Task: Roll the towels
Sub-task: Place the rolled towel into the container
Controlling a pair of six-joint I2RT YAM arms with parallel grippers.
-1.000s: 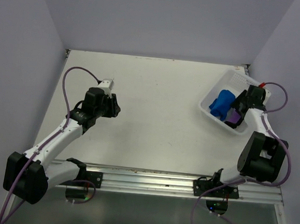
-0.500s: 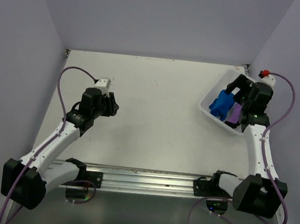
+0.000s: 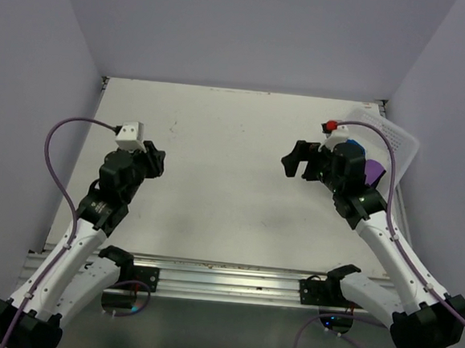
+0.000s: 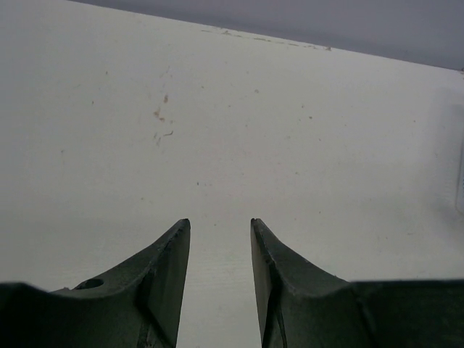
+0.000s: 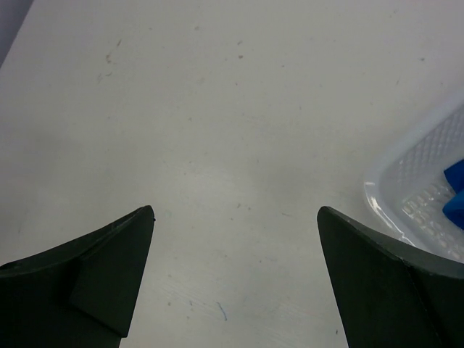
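Blue towel (image 5: 455, 196) lies in white basket (image 5: 406, 181) at right edge of worktop (image 3: 228, 133). Purple towel (image 3: 375, 167) beside it. Right arm hides most of both in top view. Right claw (image 5: 235, 210) spread wide, empty, over worktop left of basket. Left claw (image 4: 220, 226) narrowly parted, empty, well apart at far left.

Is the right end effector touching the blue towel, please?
Apart: the right wrist view shows the right end effector open over table, the blue towel aside in the basket.
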